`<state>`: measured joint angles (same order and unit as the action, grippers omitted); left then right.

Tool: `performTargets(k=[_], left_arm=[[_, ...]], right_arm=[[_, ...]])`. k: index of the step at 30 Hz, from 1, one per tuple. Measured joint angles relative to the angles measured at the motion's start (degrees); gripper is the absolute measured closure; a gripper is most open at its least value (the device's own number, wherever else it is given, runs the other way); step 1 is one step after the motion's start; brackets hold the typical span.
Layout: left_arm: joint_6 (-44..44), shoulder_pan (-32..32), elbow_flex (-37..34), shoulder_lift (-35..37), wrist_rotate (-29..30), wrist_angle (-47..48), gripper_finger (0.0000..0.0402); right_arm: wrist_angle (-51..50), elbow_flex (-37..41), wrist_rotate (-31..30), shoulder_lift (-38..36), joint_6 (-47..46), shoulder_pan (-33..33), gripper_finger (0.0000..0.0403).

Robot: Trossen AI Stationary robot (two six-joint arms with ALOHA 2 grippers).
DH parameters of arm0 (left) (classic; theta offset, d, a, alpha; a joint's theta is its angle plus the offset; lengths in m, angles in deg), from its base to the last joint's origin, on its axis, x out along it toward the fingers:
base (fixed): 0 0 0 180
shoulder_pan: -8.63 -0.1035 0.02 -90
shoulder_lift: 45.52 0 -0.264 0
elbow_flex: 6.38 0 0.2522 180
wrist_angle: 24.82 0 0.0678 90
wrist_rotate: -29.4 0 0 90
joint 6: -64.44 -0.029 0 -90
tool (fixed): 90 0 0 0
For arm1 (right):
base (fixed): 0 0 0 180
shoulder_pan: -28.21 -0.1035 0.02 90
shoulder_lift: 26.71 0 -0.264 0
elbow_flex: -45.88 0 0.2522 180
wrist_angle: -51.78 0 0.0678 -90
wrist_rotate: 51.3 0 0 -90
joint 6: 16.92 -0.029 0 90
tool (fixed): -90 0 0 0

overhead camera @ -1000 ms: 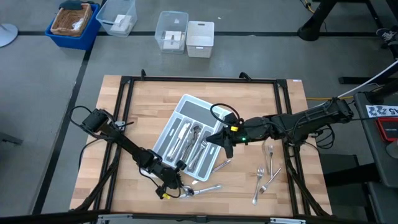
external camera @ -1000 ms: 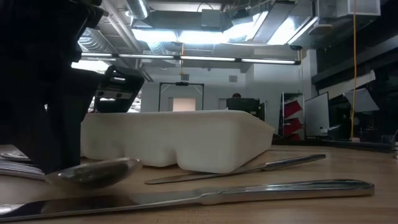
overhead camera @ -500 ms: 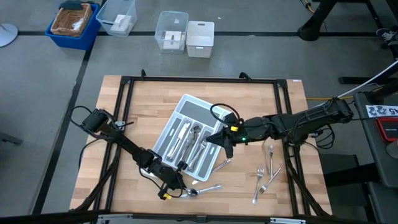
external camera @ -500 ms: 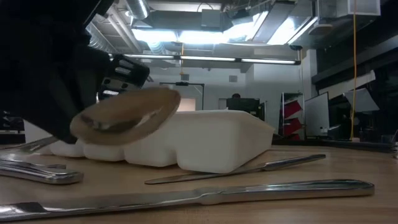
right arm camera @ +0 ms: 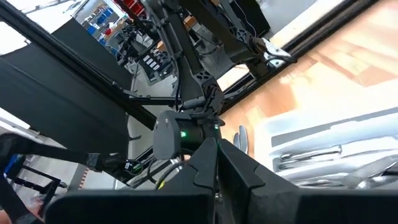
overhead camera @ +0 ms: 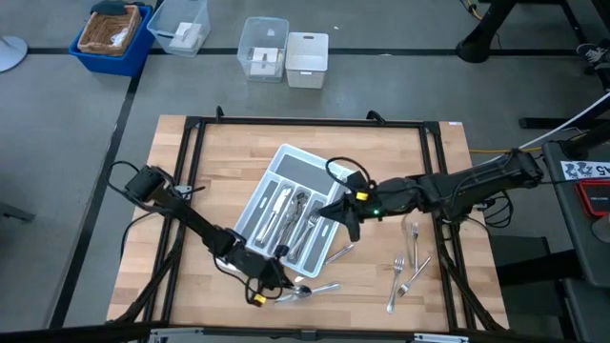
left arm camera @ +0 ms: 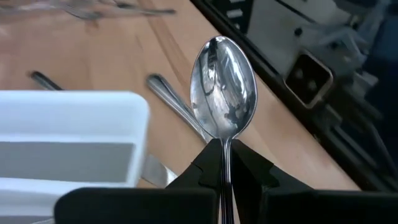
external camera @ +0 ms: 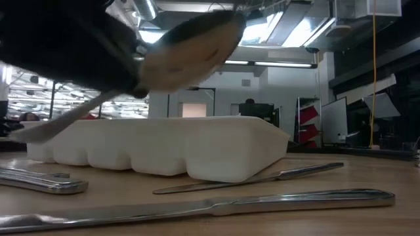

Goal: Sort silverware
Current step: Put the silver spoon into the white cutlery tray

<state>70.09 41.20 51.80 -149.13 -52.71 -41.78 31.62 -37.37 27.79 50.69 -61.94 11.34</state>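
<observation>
The left end effector (overhead camera: 274,279) sits low near the front of the wooden surface (overhead camera: 229,162), just off the near corner of the light grey cutlery tray (overhead camera: 286,157), and its fingers (left arm camera: 205,171) are pinched narrow on the handle of a spoon (left arm camera: 222,93). In the left wrist view the spoon stands up between the fingers with its bowl clear above them; in the low view the same spoon is lifted off the wood, its bowl raised above the tray's rim and its handle slanting down. The right end effector (overhead camera: 348,227) hovers over the tray's right edge, its fingers (right arm camera: 211,165) drawn together to a narrow close with nothing visible between them. The tray lies askew near the middle of the surface, and several pieces of silverware (overhead camera: 286,211) already rest lengthwise in its compartments; knives, spoons and forks lie in separate slots. More pieces lie loose on the wood: a few (overhead camera: 319,289) just beside the left end effector at the tray's near corner, one (overhead camera: 341,252) against the tray's lower right side, and a cluster of forks (overhead camera: 410,257) well to the right. In the low view two long pieces lie flat in front of the tray. Beyond the surface, plastic bins (overhead camera: 286,50) and a blue crate (overhead camera: 112,36) stand on the floor.
</observation>
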Motion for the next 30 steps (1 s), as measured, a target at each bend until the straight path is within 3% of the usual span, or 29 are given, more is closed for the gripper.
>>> performTargets(k=[7,18,22,30], left_arm=[[0.6,-0.4,0.0,5.1,7.4,0.2,0.0387],[6.5,-3.9,0.0,11.1,29.7,0.7,0.0386],[16.8,-6.9,0.0,11.1,33.1,6.8,0.0386],[43.1,-12.5,0.0,11.1,33.5,25.9,0.0386]], right_arm=[[-0.9,0.0,-0.5,-3.9,3.8,0.0,0.0386],[-13.1,0.0,-2.9,-9.8,8.0,0.0,0.0386],[-20.1,0.0,-3.7,-11.6,8.1,0.0,0.0386],[-31.3,0.0,-4.6,-12.1,8.0,0.0,0.0386]])
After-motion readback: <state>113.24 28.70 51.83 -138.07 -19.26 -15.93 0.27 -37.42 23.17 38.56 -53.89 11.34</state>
